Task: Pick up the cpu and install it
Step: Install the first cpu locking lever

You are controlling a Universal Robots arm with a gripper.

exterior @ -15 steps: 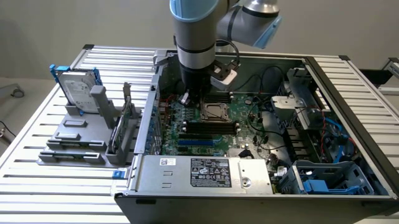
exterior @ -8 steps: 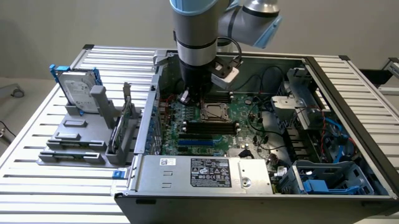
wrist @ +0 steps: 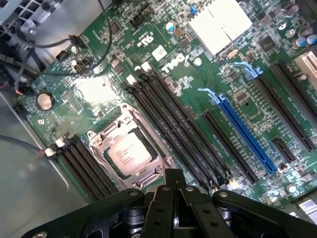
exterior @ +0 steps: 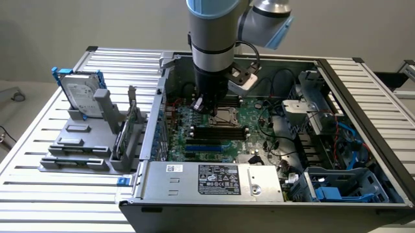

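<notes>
In the wrist view, the gripper (wrist: 173, 184) is sitting nearest the camera with its black fingers pressed together, holding nothing. Just beyond its tips, the cpu (wrist: 128, 153) is lying flat in the metal-framed socket (wrist: 130, 151), silvery top plate facing up. Past the socket, black memory slots (wrist: 173, 121) and a blue expansion slot (wrist: 242, 131) are running diagonally across the green motherboard (wrist: 99, 94), with a pale heatsink (wrist: 223, 22) at the upper right of the frame.

In the exterior view, the arm (exterior: 213, 46) is reaching down into the open computer case (exterior: 272, 194), the gripper (exterior: 202, 108) hanging just left of the socket (exterior: 227, 115) near frame centre. At the left, a hard drive (exterior: 81, 92) is standing upright in a grey fixture (exterior: 81, 145) on the slatted table (exterior: 39, 194).
</notes>
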